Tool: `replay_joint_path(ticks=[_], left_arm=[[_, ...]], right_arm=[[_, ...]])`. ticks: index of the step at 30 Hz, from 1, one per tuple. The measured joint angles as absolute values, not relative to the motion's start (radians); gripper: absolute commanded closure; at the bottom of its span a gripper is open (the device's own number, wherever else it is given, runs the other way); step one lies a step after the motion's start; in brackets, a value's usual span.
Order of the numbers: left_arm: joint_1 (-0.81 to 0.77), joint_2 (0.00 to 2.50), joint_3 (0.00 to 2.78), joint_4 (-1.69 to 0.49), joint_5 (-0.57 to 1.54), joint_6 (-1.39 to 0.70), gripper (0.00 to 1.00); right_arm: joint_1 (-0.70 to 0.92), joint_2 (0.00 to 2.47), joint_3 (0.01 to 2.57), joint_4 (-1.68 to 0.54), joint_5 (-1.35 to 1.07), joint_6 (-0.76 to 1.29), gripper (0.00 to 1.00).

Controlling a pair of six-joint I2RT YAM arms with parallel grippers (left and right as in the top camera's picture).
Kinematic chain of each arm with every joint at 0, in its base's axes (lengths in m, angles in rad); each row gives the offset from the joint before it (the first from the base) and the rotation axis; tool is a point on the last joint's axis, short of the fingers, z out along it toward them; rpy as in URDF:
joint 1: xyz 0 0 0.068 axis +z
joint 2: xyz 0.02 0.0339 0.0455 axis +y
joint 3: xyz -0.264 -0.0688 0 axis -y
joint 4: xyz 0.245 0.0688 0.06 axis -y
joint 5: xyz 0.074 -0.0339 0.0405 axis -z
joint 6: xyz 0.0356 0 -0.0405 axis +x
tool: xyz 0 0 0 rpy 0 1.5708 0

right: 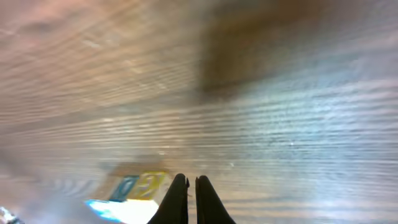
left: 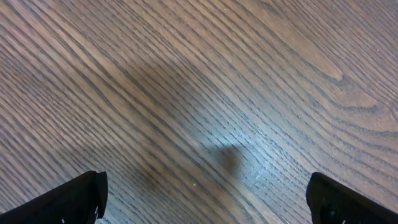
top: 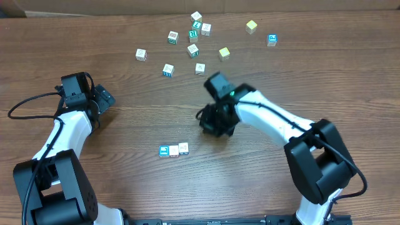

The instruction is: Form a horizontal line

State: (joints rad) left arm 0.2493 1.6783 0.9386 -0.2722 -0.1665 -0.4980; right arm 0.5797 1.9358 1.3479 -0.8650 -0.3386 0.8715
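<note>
A short row of three touching letter cubes [top: 174, 150] lies near the front middle of the table: a blue-faced one on the left, then two whitish ones. My right gripper [top: 214, 127] hangs low over the wood up and to the right of the row, apart from it. In the right wrist view its fingers [right: 191, 182] are pressed together with nothing between them, and a blurred cube with blue and yellow marks [right: 138, 186] lies just left of the tips. My left gripper [top: 105, 99] stands at the far left, its jaws wide open [left: 205, 199] over bare wood.
Several loose letter cubes [top: 193, 50] are scattered along the far side of the table, among them two pale yellow ones [top: 251, 26] [top: 224, 53] and a blue-faced one [top: 272, 40]. A black cable [top: 28, 103] loops beside the left arm.
</note>
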Motion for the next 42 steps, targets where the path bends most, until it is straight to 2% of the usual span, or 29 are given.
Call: replay_joint_path(ticks=[5, 9, 17, 26, 42], left_arm=[[0.249, 1.678, 0.939, -0.272, -0.166, -0.498, 0.0], [0.249, 1.678, 0.939, -0.273, -0.166, -0.498, 0.0], [0.249, 1.678, 0.939, -0.273, -0.166, -0.498, 0.0], [0.249, 1.678, 0.939, -0.273, -0.166, -0.498, 0.01], [0.249, 1.678, 0.939, -0.273, -0.166, -0.498, 0.0]], right_arm=[[0.542, 1.941, 1.574, -1.038, -0.28, 0.727, 0.96], [0.548, 1.94, 1.708, -1.082, -0.236, 0.606, 0.96], [0.626, 1.992, 1.72, -1.092, -0.2, 0.492, 0.96], [0.731, 2.153, 1.72, -1.035, -0.194, 0.467, 0.96], [0.754, 2.21, 1.72, -1.004, -0.193, 0.467, 0.96]])
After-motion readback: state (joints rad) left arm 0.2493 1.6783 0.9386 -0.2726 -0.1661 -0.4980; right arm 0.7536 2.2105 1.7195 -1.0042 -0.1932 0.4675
